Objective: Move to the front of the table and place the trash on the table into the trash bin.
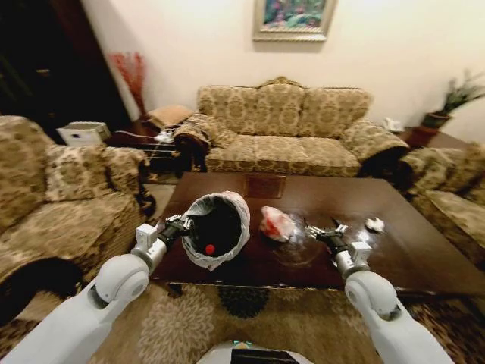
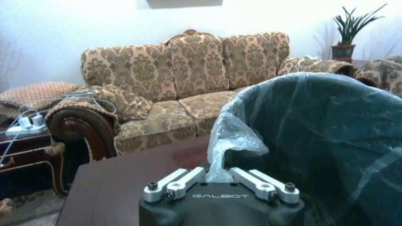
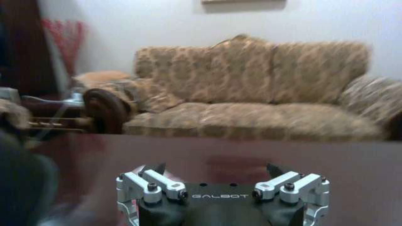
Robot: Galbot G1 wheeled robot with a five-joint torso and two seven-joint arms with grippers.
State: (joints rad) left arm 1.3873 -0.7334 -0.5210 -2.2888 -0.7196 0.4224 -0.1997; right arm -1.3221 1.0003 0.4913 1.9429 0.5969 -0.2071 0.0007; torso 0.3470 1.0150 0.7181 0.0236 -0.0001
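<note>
The left hand was clenched on the liner of the trash bin, tilting it over the tabletop. The right hand hovered open beside the pink-white bag. Something red lay inside; the bag and paper ball remained.

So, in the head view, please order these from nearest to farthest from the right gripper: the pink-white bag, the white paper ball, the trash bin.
From the right gripper, open above the table:
1. Pink-white bag, just to its left, toward the table's middle.
2. White paper ball, to its right on the table.
3. Trash bin, farthest, on the left, its liner pinched by the left gripper.
</note>
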